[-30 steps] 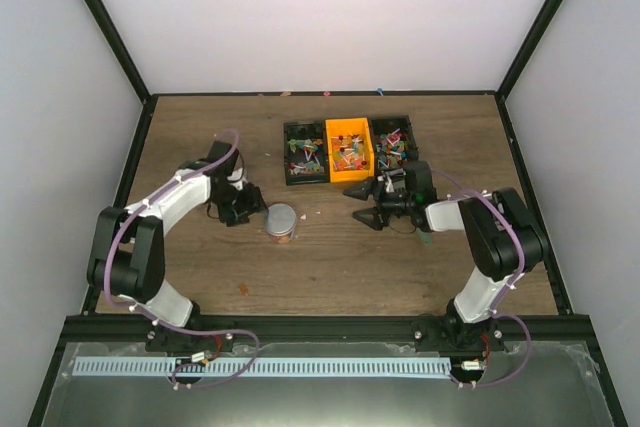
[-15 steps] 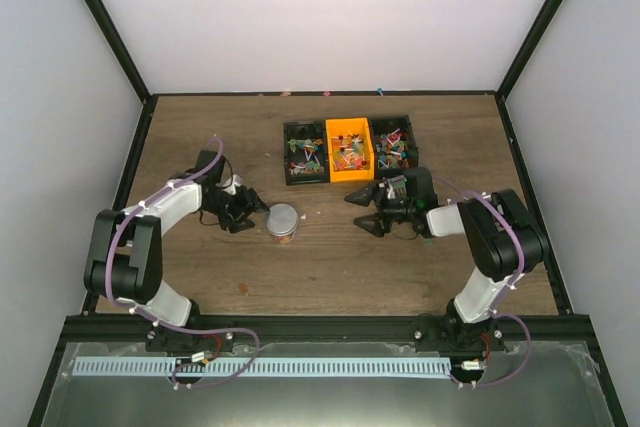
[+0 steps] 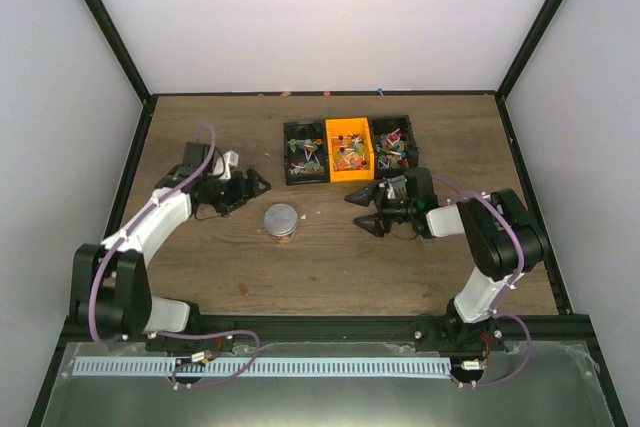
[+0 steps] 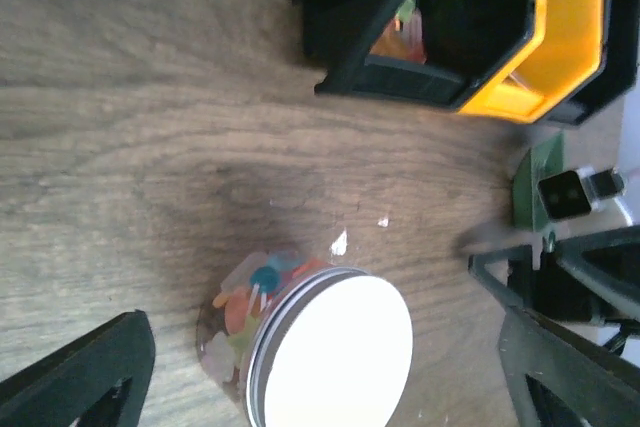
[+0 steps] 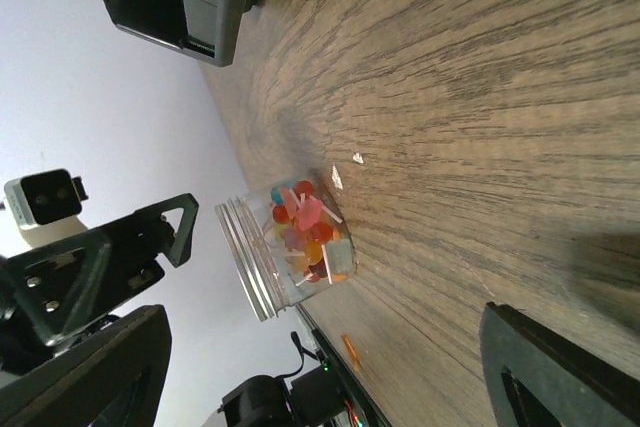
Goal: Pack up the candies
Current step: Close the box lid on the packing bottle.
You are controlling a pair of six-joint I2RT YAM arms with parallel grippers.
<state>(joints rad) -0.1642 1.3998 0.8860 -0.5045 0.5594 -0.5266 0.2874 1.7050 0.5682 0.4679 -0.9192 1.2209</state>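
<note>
1. Nearest thing is the jar [image 3: 282, 222], standing upright on the table [image 3: 200, 267] about mid-way between the two arms. Its lid [image 4: 335, 352] is on, and you can see candies [image 5: 305, 232] packed inside through the clear wall. There are a couple of white scraps [image 4: 338, 242] on the wood just beside it.
2. The right gripper [image 3: 360, 212] sits a bit farther back, right of the jar and well apart from it. It's low over the table and pointing left at the jar. The claw is spread wide with nothing in it.
3. The left gripper [image 3: 255, 185] is farther back again, to the jar's far left. It's near the jar but not touching, and it points right. Its fingers are wide apart too, nothing held.
4. Behind all that are three bins in a row, touching each other: a black one [image 3: 304, 152], an orange one [image 3: 349, 150] and another black one [image 3: 393, 145]. All three have loose mixed-colour candies in them.
5. At the table's far edge there are a few tiny bits [image 3: 380, 90], too small to tell what they are.
</note>
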